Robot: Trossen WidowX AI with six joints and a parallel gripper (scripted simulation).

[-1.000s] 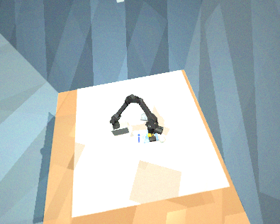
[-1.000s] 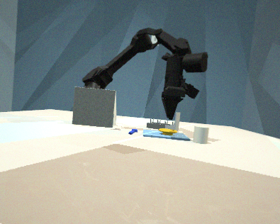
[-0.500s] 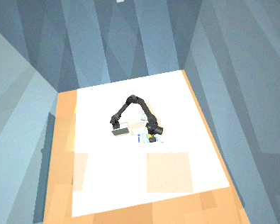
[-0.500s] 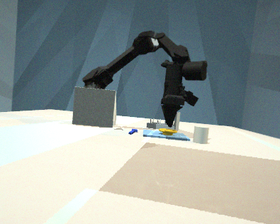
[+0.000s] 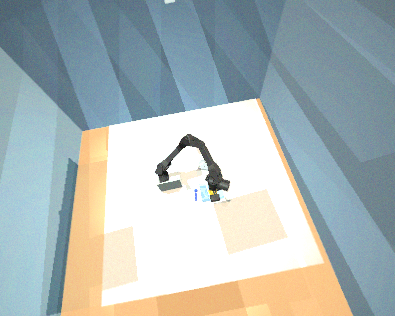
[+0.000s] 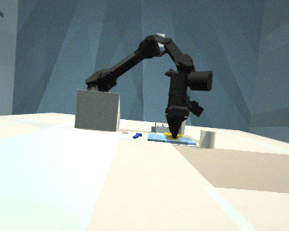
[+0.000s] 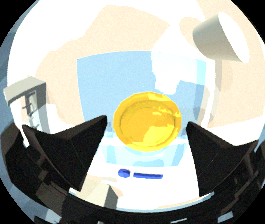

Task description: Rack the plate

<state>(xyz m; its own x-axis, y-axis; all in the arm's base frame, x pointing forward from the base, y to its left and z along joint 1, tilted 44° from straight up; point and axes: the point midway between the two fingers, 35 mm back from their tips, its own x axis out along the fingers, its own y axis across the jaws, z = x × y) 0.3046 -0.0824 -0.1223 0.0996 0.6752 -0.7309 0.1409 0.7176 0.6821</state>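
Observation:
The yellow plate (image 5: 211, 192) (image 6: 167, 134) (image 7: 147, 116) lies flat on the blue mat (image 5: 204, 195) (image 6: 155, 137) (image 7: 95, 80). My gripper (image 5: 215, 198) (image 6: 175, 137) (image 7: 148, 123) is open and points down at the plate, low over the mat. In the wrist view one fingertip is on each side of the plate, with a gap between each and the rim. Whether the tips are level with the rim is hard to tell. The grey dish rack (image 6: 159, 129) (image 7: 27, 90) stands behind the mat, at the left in the wrist view, with no plate seen in it.
A blue spoon-like thing (image 5: 196, 195) (image 6: 137, 135) (image 7: 148, 175) lies beside the mat. A pale cup (image 6: 207, 139) (image 7: 208, 38) stands near the mat's other end. A grey block (image 5: 169, 185) (image 6: 97, 110) stands by the arm's base.

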